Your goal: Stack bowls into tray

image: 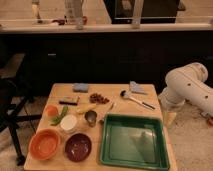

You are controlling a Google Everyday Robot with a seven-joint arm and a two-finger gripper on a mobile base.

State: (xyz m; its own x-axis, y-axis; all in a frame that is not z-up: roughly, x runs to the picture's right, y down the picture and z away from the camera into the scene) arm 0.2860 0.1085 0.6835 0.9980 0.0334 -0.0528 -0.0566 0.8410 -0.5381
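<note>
The orange bowl point(45, 144) and the dark red bowl point(78, 147) sit side by side at lower left, beside the green tray point(104, 145). The open, empty hand point(170, 118) seems to hang at the right. Reach over and pinch one rim first.

Orange bowl point(45, 144), maroon bowl point(78, 147) and green tray point(104, 144) on a tan table point(111, 90); the gripper point(170, 118) by its right edge looks cream, perhaps white.
</note>
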